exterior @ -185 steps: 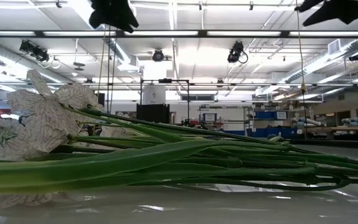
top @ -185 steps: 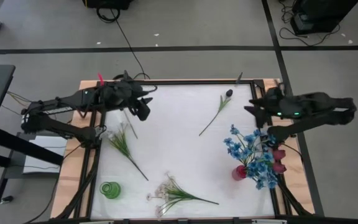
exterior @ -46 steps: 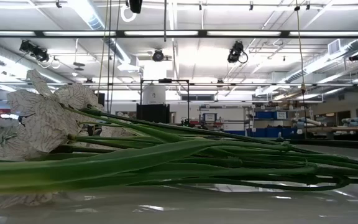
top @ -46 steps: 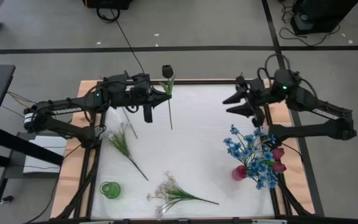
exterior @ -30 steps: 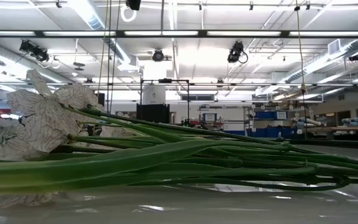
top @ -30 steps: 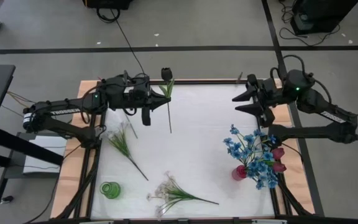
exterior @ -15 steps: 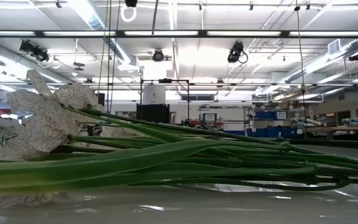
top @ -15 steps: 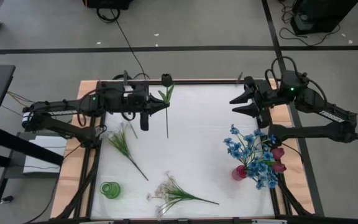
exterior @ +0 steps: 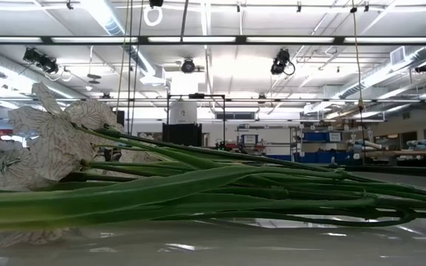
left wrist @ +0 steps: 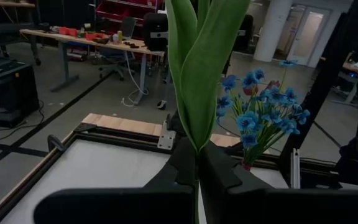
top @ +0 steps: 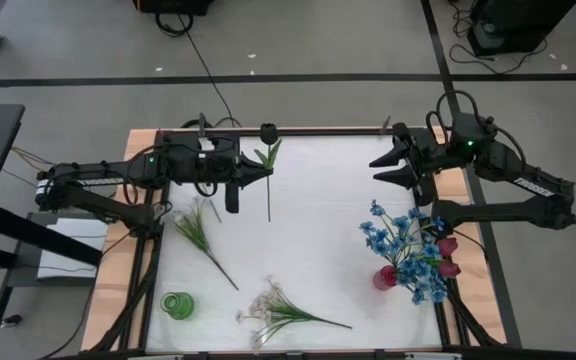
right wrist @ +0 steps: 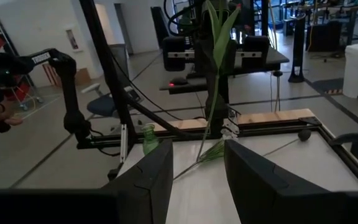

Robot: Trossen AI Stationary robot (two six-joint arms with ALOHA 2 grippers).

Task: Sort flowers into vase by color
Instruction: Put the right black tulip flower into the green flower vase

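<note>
My left gripper [top: 266, 172] is shut on a dark-budded flower [top: 267, 131] above the table's far middle; its green leaves [left wrist: 197, 68] rise over the fingers in the left wrist view. My right gripper [top: 383, 172] is open and empty at the far right, its fingers [right wrist: 154, 177] partly spread. A red vase [top: 385, 277] at the near right holds blue flowers [top: 408, 250] and dark red tulips [top: 448, 258]. A green vase [top: 177, 305] stands at the near left. Two white sprays [top: 280, 312] [top: 198, 228] lie flat on the table. My left gripper pinches the flower's stem [left wrist: 197, 155] between its two fingers, just below where the leaves spring. The fingers come level from the table's left and lie across the stem. The flower stands about upright, bud up, its lower stem [top: 268, 205] hanging clear of the table.
The white table [top: 318, 230] has a wooden frame [top: 118, 260] around it. The low view is filled by the near spray's stems [exterior: 198, 185]. My left arm with the flower shows in the right wrist view [right wrist: 213, 50].
My left gripper has shifted a little toward the table's near edge with the flower, whose stem has swung closer to upright. My right gripper has moved slightly toward the table's left, still open.
</note>
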